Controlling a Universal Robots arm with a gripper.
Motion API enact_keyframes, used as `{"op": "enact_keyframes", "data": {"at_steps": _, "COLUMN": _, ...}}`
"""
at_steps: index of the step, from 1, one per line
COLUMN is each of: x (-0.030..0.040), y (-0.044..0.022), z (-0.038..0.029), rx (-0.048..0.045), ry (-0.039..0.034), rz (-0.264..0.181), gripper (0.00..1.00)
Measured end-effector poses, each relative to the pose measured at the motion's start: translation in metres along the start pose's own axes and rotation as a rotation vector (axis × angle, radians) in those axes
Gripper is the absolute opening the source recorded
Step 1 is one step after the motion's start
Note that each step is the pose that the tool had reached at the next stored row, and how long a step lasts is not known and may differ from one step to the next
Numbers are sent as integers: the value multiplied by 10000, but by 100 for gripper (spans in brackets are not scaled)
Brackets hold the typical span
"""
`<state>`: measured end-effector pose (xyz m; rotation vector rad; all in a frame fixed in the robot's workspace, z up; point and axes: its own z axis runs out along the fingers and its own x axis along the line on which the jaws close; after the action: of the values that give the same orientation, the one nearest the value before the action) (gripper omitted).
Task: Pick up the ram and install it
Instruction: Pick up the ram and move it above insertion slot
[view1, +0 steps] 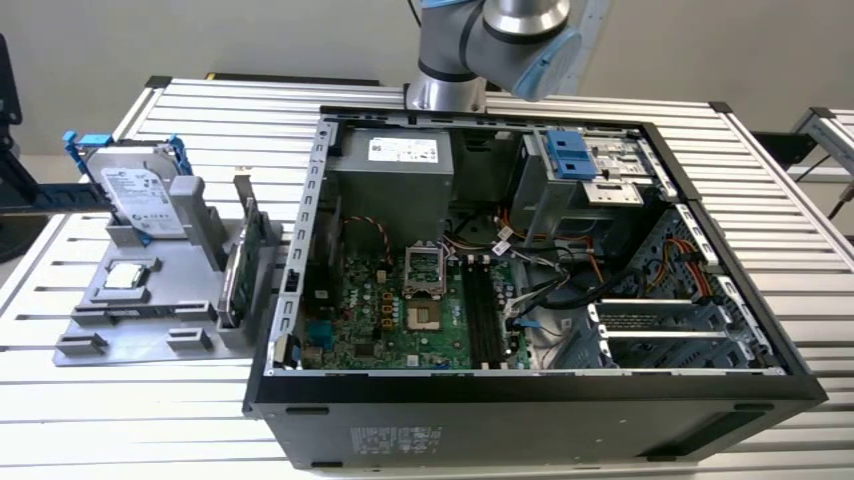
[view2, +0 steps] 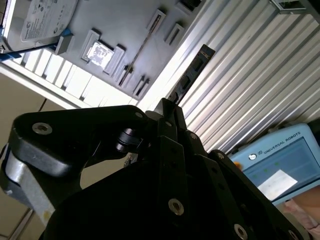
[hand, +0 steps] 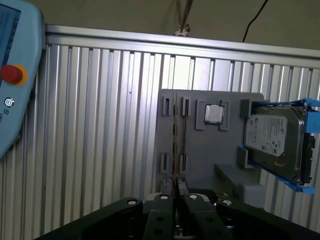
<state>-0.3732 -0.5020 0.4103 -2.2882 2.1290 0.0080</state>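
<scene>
On the counter (view1: 200, 110), exterior view: open computer case (view1: 287, 300), memory slots (view1: 483, 310) apparently vacant; grey holder (view1: 120, 320) beside it. Second wrist view: claw (view2: 167, 106) clenched on the ram (view2: 192, 70), a dark stick jutting from its tips, clear of the holder. First wrist view: ram (hand: 175, 135) edge-on. Status, as judged: pickup done, installation outstanding.

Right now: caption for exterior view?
Open computer case on slatted table, robot arm above; grey fixture at the exterior view's left holds hard drive and upright boards.
</scene>
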Motion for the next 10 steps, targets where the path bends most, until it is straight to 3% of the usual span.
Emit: {"op": "enact_keyframes", "data": {"at_steps": 10, "x": 4, "y": -61, "z": 1, "rx": 0, "ry": 0, "rz": 0, "gripper": 0}}
